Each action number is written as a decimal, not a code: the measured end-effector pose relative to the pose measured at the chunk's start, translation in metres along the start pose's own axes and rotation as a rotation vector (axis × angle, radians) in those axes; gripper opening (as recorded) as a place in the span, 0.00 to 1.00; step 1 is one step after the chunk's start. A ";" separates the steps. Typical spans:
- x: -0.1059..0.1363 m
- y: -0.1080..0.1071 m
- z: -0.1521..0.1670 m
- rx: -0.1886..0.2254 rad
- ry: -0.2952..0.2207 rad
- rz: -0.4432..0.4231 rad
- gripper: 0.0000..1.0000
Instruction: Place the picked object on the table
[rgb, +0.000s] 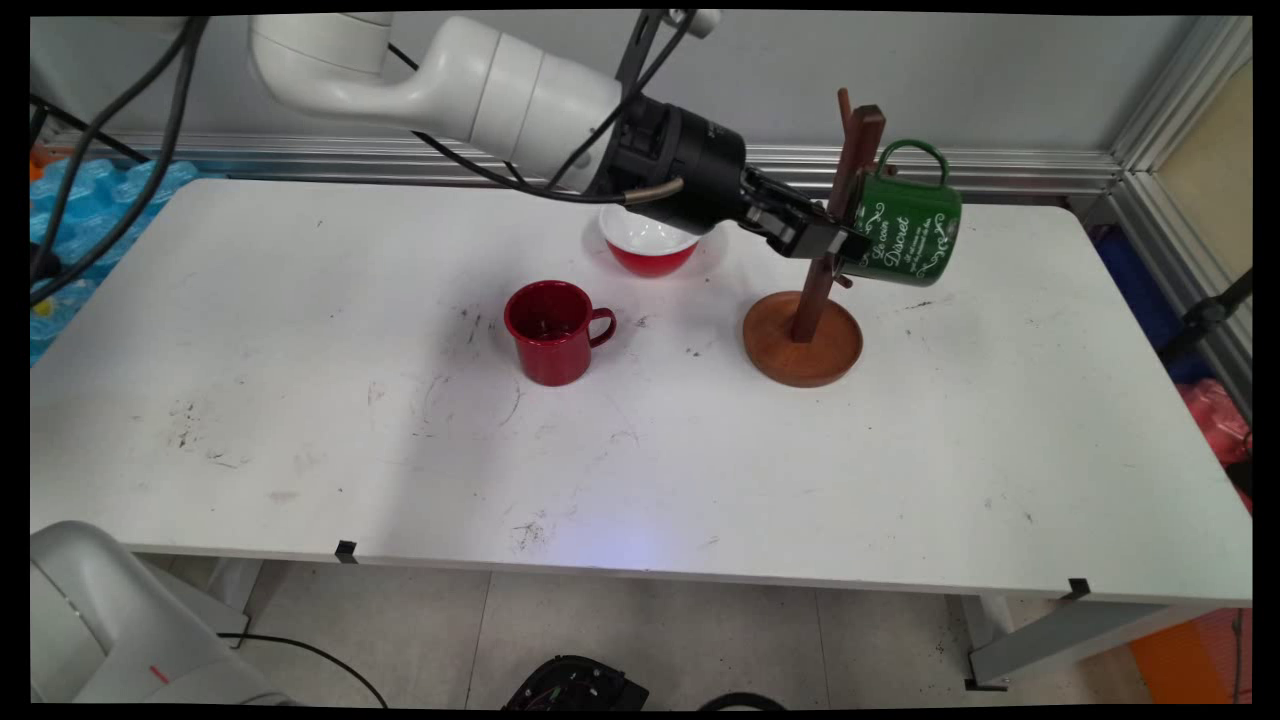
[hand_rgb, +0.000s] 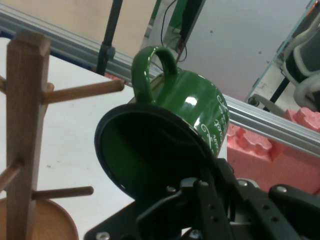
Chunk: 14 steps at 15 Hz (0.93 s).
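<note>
My gripper (rgb: 845, 245) is shut on the rim of a green mug (rgb: 905, 235) with white lettering and holds it tilted in the air beside the wooden mug tree (rgb: 805, 330). In the hand view the green mug (hand_rgb: 175, 135) shows its dark inside and its handle points up, close to the tip of one of the wooden mug tree's (hand_rgb: 22, 125) pegs. A red mug (rgb: 552, 330) stands upright on the table to the left. A red bowl (rgb: 650, 245) with a white inside sits behind, partly hidden by the hand.
The white table (rgb: 300, 420) runs to a front edge low in the main view. An aluminium rail (rgb: 1000, 165) lines the wall behind. Blue bottle packs (rgb: 90, 200) lie off the table's left end, red and pink items (rgb: 1215, 420) off its right.
</note>
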 end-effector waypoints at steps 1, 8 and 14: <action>0.000 0.001 -0.002 -0.001 -0.003 0.001 0.00; -0.008 0.004 -0.021 -0.014 -0.048 0.015 0.00; -0.019 0.005 -0.039 -0.034 -0.104 0.045 0.00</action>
